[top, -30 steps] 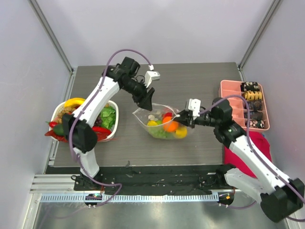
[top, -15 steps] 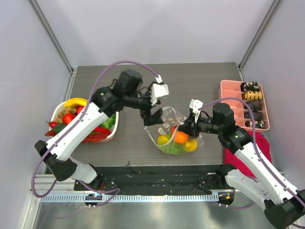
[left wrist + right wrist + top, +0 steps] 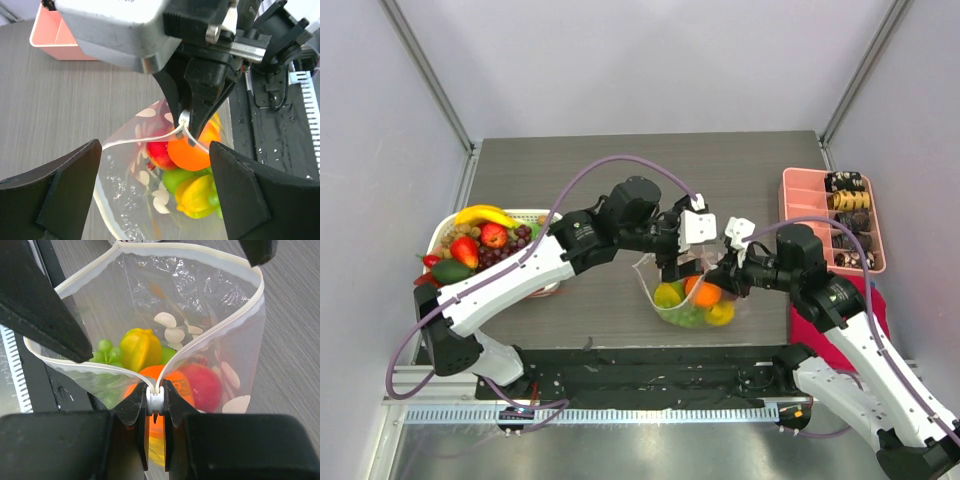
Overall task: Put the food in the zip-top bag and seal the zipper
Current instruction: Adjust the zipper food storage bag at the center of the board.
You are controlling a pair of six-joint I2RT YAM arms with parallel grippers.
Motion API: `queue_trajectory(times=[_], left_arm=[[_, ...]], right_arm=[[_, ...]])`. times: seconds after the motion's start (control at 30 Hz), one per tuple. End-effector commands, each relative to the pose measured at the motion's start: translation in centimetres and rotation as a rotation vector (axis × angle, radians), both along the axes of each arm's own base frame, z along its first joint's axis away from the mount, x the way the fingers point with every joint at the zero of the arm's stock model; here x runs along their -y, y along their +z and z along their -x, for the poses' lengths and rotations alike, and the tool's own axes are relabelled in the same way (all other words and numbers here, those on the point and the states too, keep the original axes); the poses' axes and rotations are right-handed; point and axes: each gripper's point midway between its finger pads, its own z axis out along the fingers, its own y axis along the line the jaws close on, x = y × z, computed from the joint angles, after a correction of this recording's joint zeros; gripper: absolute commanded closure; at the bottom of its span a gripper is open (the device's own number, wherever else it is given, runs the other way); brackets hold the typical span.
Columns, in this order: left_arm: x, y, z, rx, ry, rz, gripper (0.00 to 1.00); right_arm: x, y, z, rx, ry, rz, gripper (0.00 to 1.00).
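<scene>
The zip-top bag (image 3: 665, 285), clear with white dots, hangs open between both grippers and holds the food: an orange (image 3: 708, 293), a red fruit (image 3: 202, 385), a yellow fruit (image 3: 140, 347), green grapes (image 3: 104, 346) and a green piece (image 3: 182, 179). My right gripper (image 3: 718, 280) is shut on the white zipper tab (image 3: 156, 401) at the near end of the zipper (image 3: 90, 367), which lies open. My left gripper (image 3: 155, 145) is wide open. Its fingers (image 3: 55, 195) straddle the bag (image 3: 125, 195) just above its mouth and hold nothing.
A white basket (image 3: 532, 213) with a banana, strawberry and other toy food stands at the left. A pink tray (image 3: 800, 200) of rolled-up patterned socks stands at the right, with a red cloth (image 3: 865, 300) in front of it. The black near edge runs below the bag.
My left arm has swung from the back over to the bag, its gripper open above the mouth. The bag and my right gripper have shifted nearer and slightly right.
</scene>
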Motion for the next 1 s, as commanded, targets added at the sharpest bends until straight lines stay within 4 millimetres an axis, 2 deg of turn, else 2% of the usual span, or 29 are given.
queue_trajectory(times=[0.0,0.07,0.17,0.2,0.23,0.43,0.53,0.57,0.63,0.67,0.73,0.77,0.83,0.9,0.93,0.97], left_arm=[[2.0,1.4,1.6,-0.001,-0.058,0.075,0.09],[2.1,0.5,1.6,-0.036,-0.048,0.069,0.08],[2.4,0.4,1.8,-0.028,-0.062,0.106,0.07],[2.3,-1.1,1.8,-0.031,-0.059,0.090,0.07],[2.7,-0.4,1.4,0.001,-0.052,0.135,0.06],[2.1,-2.8,-0.4,-0.011,0.035,0.077,0.14],[1.3,-4.1,-0.4,-0.019,0.040,0.023,0.30],[0.9,-4.6,-0.2,-0.027,0.039,0.001,0.42],[0.4,-4.7,0.1,-0.023,0.034,-0.005,0.55],[0.2,-4.6,0.3,-0.019,0.026,-0.003,0.66],[-0.1,-4.8,0.5,-0.006,0.013,-0.013,0.77],[-0.3,-4.9,0.3,-0.002,0.017,-0.023,0.90],[-0.7,-5.4,0.3,-0.015,0.023,-0.060,1.00],[-1.1,-5.2,0.1,-0.045,0.025,-0.058,1.00],[-1.7,-5.1,-0.8,-0.062,0.049,-0.048,1.00],[-2.1,-4.7,-0.9,-0.082,0.062,-0.034,1.00]], right_arm=[[0.6,2.1,-0.2,0.076,-0.015,0.017,0.99],[0.7,2.3,0.1,0.087,-0.007,0.013,0.99],[0.9,2.1,0.4,0.100,-0.007,0.013,0.99],[0.9,2.0,0.5,0.107,-0.003,0.015,0.99],[0.9,1.7,0.7,0.108,0.001,0.012,0.99],[1.3,1.7,0.9,0.132,-0.016,0.001,0.99],[1.1,1.7,1.2,0.134,0.004,-0.004,0.99],[1.0,1.6,1.3,0.135,0.014,-0.006,0.99],[0.7,1.5,1.6,0.134,0.044,-0.018,0.99],[0.5,1.7,1.6,0.145,0.052,-0.028,0.99],[0.1,1.6,1.7,0.145,0.078,-0.042,0.99],[-0.1,1.9,1.4,0.159,0.084,-0.052,0.99],[-0.5,1.9,1.3,0.161,0.100,-0.057,0.98],[-0.6,2.2,1.0,0.176,0.101,-0.062,0.83],[-0.5,2.1,0.8,0.177,0.088,-0.056,0.75],[-0.5,2.1,0.6,0.181,0.080,-0.054,0.60]])
